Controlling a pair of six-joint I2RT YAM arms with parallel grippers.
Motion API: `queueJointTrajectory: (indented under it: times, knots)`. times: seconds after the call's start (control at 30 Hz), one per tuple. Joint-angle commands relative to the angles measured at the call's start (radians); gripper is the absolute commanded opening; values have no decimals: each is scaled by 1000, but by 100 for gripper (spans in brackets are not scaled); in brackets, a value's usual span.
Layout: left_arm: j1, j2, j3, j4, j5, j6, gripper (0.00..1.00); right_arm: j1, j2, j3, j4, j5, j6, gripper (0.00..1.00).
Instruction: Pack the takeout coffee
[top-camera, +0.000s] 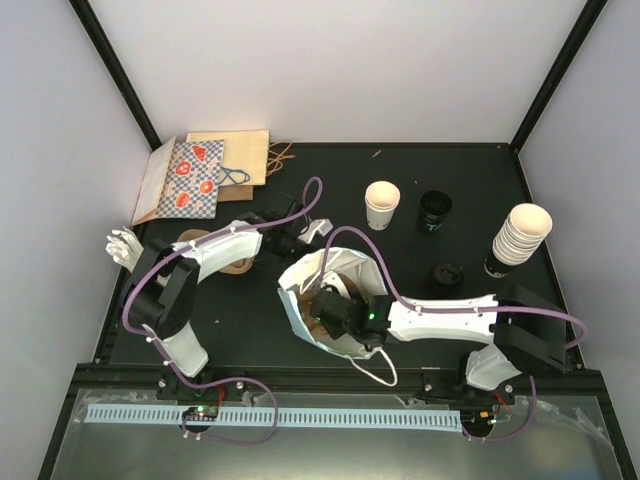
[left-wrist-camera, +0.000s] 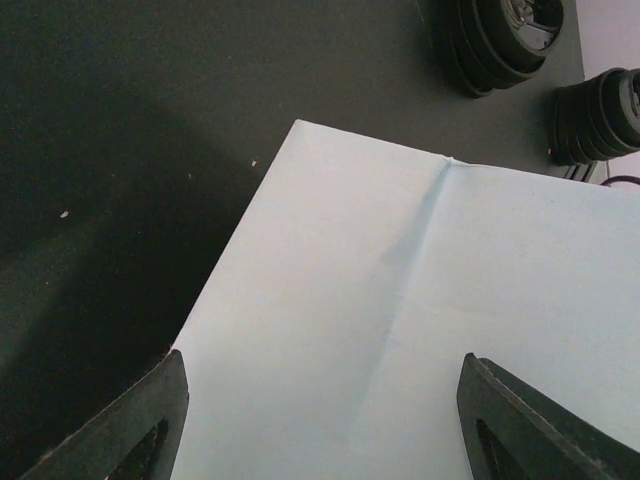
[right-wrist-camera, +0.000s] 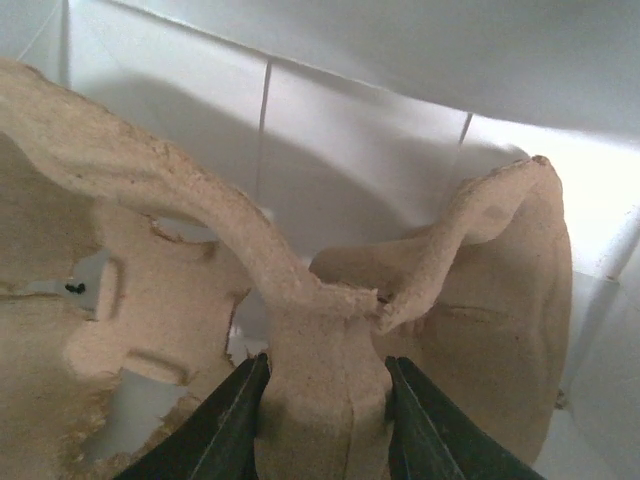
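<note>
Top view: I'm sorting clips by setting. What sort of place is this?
Likely a robot test cell, not a café: blank white walls enclosing a black table, with stacked paper cups and a light blue bag.

Left gripper (left-wrist-camera: 322, 410) hangs with jaws wide (one finger at each lower corner of its wrist view). Right gripper (right-wrist-camera: 325, 425), its arm reaching leftward, squeezes the cardboard carrier (right-wrist-camera: 160, 200) post between its fingers (right-wrist-camera: 228, 430).

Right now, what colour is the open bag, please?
Open bag: pale blue, clearest in left wrist view.
</note>
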Motion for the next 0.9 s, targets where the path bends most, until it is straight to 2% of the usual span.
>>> queueJointTrajectory:
  times: [0.0,0.4,0.53,0.57,0.6,0.63,0.67,0.73,0.87]
  knots:
    - [-17,11,19,8,51,4,76,-36,62,18,-24,-62,-1,32]
    - [-23,11,19,18,53,-6,76,-53,162,70,-57,-97,3,33]
    - [-23,6,15,19,51,-9,76,-54,152,76,-64,-100,2,37]
    - [-24,5,14,19,50,-10,76,-54,150,77,-68,-101,1,41]
    - [-25,4,13,19,50,-11,76,-54,148,79,-71,-106,-3,53]
    - [-23,3,13,20,50,-12,76,-54,145,80,-75,-109,-6,71]
    - [-23,3,13,21,48,-12,76,-54,140,78,-74,-110,-8,81]
    - [-24,3,14,23,47,-14,76,-54,128,74,-74,-114,-12,89]
    - [-23,6,16,27,47,-18,76,-55,107,82,-93,-102,-17,92]
